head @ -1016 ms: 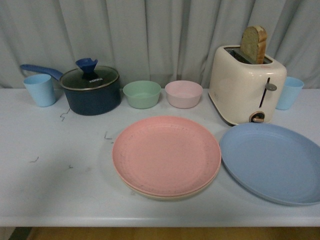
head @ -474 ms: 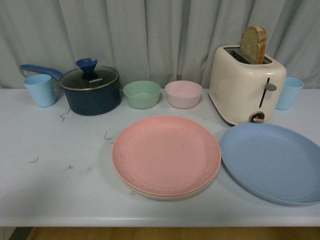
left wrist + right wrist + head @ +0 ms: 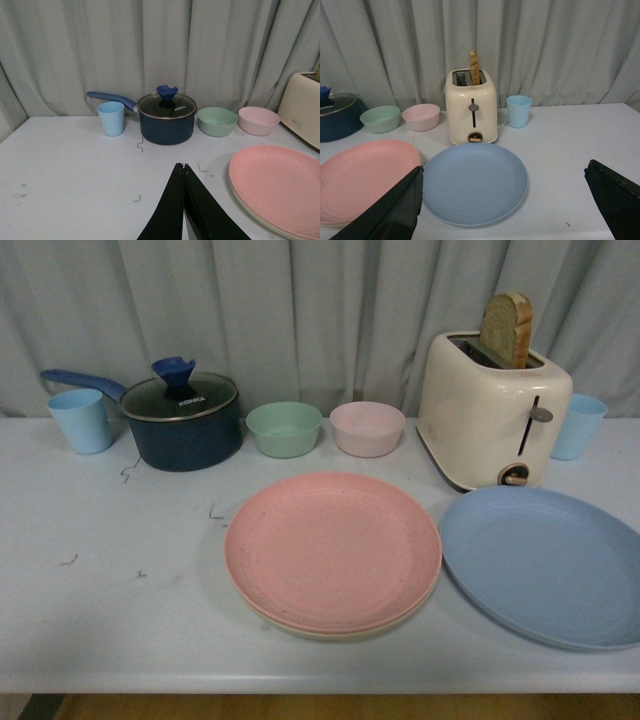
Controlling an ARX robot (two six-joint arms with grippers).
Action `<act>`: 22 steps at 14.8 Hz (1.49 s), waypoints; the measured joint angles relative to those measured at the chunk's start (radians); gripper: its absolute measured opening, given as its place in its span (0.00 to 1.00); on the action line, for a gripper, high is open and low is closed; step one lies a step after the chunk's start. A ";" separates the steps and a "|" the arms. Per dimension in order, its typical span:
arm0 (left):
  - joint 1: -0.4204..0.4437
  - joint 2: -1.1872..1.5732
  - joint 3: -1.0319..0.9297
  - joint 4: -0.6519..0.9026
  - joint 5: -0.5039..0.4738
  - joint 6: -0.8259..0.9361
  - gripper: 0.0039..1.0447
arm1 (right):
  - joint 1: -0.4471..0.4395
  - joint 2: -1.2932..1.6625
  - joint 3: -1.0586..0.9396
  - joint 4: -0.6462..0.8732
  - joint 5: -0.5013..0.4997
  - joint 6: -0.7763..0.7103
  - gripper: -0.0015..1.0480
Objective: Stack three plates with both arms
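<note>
The pink plate (image 3: pixel 333 550) lies on top of the beige plate (image 3: pixel 300 627), whose rim shows under its near edge, at the table's middle front. The blue plate (image 3: pixel 545 565) lies alone to their right. Neither arm shows in the front view. In the left wrist view my left gripper (image 3: pixel 183 166) is shut and empty above bare table, left of the pink plate (image 3: pixel 277 187). In the right wrist view my right gripper (image 3: pixel 504 174) is open wide and empty, its fingers (image 3: pixel 400 207) either side of the blue plate (image 3: pixel 475 182), short of it.
Along the back stand a light blue cup (image 3: pixel 80 420), a dark blue lidded pot (image 3: pixel 185 420), a green bowl (image 3: pixel 284 428), a pink bowl (image 3: pixel 367 427), a cream toaster (image 3: pixel 492 420) with bread, and another blue cup (image 3: pixel 577 425). Grey curtain behind. Table front edge is near.
</note>
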 joint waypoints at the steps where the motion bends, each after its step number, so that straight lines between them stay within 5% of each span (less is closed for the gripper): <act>1: 0.000 -0.033 0.000 -0.040 0.000 0.000 0.01 | 0.000 0.000 0.000 0.000 0.000 0.000 0.94; 10: 0.000 -0.225 0.000 -0.223 0.000 0.000 0.01 | 0.000 0.000 0.000 0.000 0.000 0.000 0.94; 12: 0.000 -0.372 0.001 -0.415 0.000 0.000 0.01 | 0.000 0.000 0.000 0.000 0.000 0.000 0.94; 19: 0.000 -0.393 0.001 -0.405 0.000 -0.001 0.01 | -0.002 0.008 0.006 -0.032 -0.005 -0.002 0.94; 20: 0.000 -0.393 0.001 -0.405 0.000 -0.001 0.01 | -0.040 0.126 0.065 -0.143 -0.070 -0.011 0.94; 22: 0.000 -0.393 0.001 -0.405 0.000 -0.001 0.01 | -0.174 0.549 0.242 0.009 -0.159 -0.036 0.94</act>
